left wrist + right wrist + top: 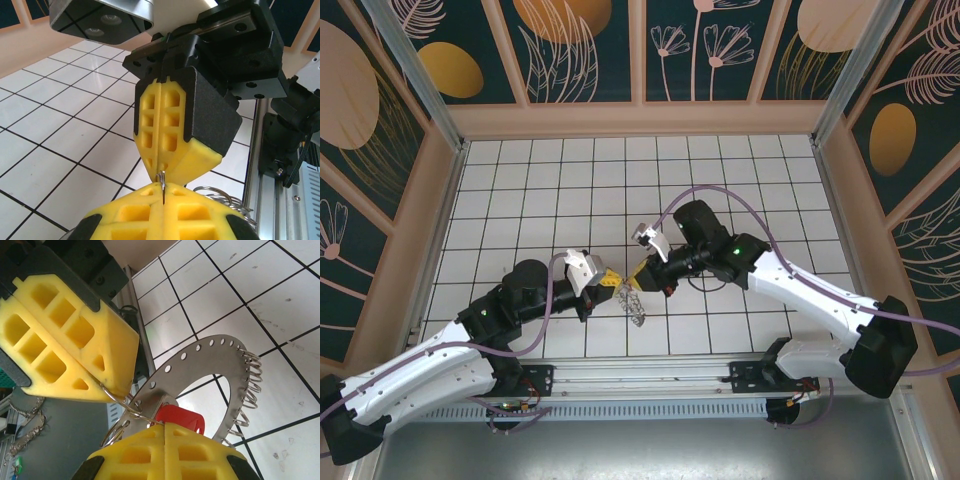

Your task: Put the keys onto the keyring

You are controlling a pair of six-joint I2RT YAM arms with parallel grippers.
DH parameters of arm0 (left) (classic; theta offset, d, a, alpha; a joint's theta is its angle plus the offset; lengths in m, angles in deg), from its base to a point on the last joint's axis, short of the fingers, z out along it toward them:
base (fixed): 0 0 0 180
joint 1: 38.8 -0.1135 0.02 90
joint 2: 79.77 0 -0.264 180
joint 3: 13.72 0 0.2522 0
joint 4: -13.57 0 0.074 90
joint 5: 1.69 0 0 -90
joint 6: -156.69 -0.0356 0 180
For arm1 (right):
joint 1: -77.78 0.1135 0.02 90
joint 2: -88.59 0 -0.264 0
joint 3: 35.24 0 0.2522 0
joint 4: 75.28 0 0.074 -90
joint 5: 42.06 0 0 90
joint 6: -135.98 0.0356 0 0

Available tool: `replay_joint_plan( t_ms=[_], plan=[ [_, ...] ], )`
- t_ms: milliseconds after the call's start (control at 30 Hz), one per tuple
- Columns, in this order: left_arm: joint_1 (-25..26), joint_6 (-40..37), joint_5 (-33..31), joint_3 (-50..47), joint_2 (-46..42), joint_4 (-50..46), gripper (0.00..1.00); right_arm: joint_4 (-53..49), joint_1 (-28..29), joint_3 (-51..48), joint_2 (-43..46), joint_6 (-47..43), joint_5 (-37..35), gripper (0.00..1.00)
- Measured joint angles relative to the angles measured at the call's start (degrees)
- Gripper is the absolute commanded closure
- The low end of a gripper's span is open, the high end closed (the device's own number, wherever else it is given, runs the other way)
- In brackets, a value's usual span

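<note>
Left arm [430, 370] and right arm [820, 300] reached inward from the near edge, elbows bent and forearms low. The left hand [611, 281] and the right hand [638, 272] met tip to tip, each with its yellow fingers [130, 455] pressed together.

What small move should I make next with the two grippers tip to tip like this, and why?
Probably keep the left gripper shut, open the right gripper and draw it back from the left gripper. The key's red head sits at the right gripper's tips, the thin loop spans both tips, and the keyring hangs behind, so the left gripper can keep hold of the loop alone.
</note>
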Motion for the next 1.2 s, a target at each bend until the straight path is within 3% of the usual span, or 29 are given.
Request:
replay_joint_plan(
  t_ms=[433,667,833,1033,1200],
  plan=[
    [0.0,0.0,0.4,0.0,-1.4,0.4,1.0,-1.8,1.4,1.3,-2.1,-0.9,-1.5,0.99],
    [0.0,0.0,1.0,0.0,-2.7,1.2,1.0,-1.7,1.4,1.3,0.1,-1.2,-3.0,0.72],
    [0.0,0.1,1.7,0.0,-4.2,2.7,1.0,-0.4,1.6,-0.9,8.6,-2.1,-5.4,0.56],
    [0.0,0.7,5.5,-1.3,-7.5,6.2,1.0,7.6,3.0,-6.2,19.3,-4.1,-5.7,0.49],
    [0.0,1.8,9.2,-2.8,-10.7,9.3,1.0,15.7,3.8,-9.5,20.7,-5.9,-3.2,0.49]
  ],
)
